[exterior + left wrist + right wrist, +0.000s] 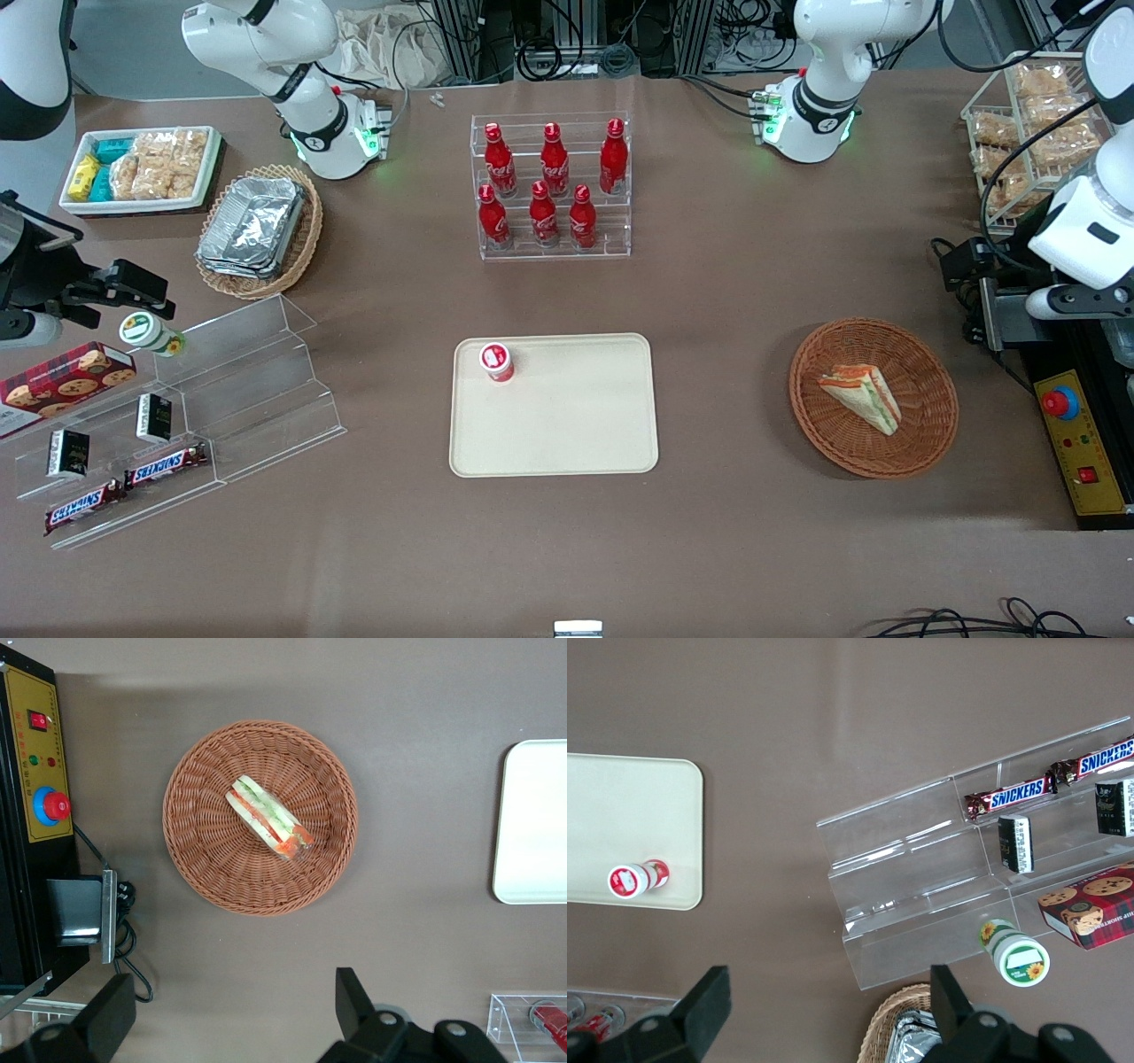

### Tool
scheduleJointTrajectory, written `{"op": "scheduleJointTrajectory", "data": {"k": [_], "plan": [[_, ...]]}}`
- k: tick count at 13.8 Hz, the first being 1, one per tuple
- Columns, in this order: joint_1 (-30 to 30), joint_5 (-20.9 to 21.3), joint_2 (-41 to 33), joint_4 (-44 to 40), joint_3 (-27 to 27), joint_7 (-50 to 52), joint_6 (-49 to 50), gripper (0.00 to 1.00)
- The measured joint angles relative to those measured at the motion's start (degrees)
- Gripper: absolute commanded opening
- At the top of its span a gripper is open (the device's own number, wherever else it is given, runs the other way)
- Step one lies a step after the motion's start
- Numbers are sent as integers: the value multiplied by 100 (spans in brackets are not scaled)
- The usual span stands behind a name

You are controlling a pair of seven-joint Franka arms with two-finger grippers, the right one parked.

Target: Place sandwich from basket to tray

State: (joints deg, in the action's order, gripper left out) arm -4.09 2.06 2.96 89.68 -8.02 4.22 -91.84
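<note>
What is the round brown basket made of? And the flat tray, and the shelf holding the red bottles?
The basket looks like woven wicker, reddish-brown, with ridged rows of strands. The tray seems smooth cream plastic with a matte finish and rounded corners. The bottle shelf looks like clear acrylic, since the table shows through it. The claw hangs open above the table, beside the basket.

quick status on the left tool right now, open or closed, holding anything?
Left tool: open, holding nothing, hanging well above the table beside the basket. The sandwich lies in the basket, untouched.
</note>
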Motion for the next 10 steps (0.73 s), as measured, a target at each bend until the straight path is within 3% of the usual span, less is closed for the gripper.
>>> {"op": "scheduleJointTrajectory", "data": {"k": [10], "plan": [[-55, 3, 86, 140, 41, 41, 71, 100]]}}
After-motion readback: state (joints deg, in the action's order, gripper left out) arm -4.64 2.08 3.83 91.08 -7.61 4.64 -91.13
